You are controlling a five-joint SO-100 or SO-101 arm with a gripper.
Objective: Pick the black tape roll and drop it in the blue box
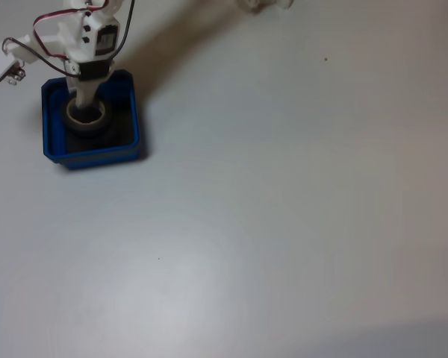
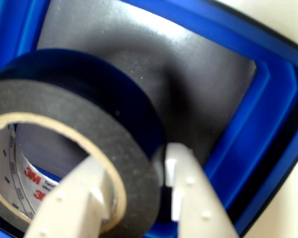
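- Blue plastic walls frame everything under me: the blue box (image 1: 91, 155) sits near the far left corner of the table (image 1: 284, 209) in the fixed view, close to the left edge.
- White and wired, my arm reaches down from the top edge of that view straight into the box.
- My gripper (image 2: 139, 171) is clamped on the black tape roll (image 2: 109, 134): in the wrist view one pale finger (image 2: 79, 193) sits inside the roll's beige core and the other lies against its outer black face, the wall of the ring pinched between them.
- The black tape roll (image 1: 85, 118) lies inside the blue box, over its dark floor, towards the box's left side in the fixed view; whether it touches the floor I cannot tell.
- In the wrist view the blue box (image 2: 268, 114) shows its stepped rim along the right, with the grey-black floor bare between rim and roll.
- Red lettering shows inside the core, at the lower left of the wrist view.
- Right of the box, the pale table is plain, with a soft shadow from my arm running towards its far edge.
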